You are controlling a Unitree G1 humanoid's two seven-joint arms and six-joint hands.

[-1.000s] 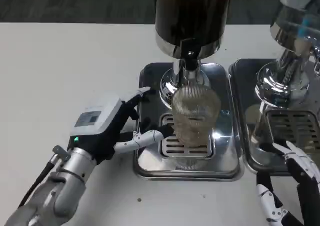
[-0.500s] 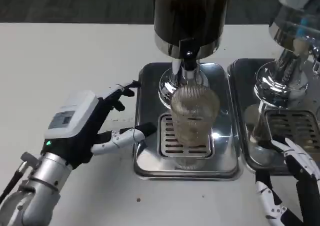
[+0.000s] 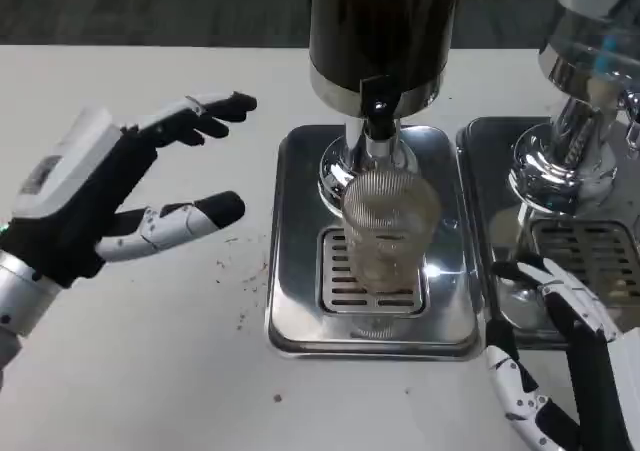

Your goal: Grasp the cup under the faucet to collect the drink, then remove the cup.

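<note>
A ribbed clear glass cup (image 3: 388, 233) stands on the drip grate (image 3: 340, 289) of a steel tray (image 3: 295, 316), right under the black faucet (image 3: 378, 111) of the dark drink dispenser (image 3: 385, 26). A little pale liquid shows in the cup's lower part. My left hand (image 3: 110, 196) hovers over the table well left of the tray, fingers spread, holding nothing. My right hand (image 3: 555, 371) is at the lower right, beside the tray's right corner, fingers apart and empty, not touching the cup.
A second dispenser (image 3: 590, 91) with its own steel tray (image 3: 485, 171) and grate stands on the right, close to my right hand. White table (image 3: 150, 371) spreads to the left and front, with small dark specks near the tray.
My left hand has pulled back from beside the cup, moving left and upward, away from the tray. My right hand has risen slightly and shifted a little toward the tray. The cup has stayed put.
</note>
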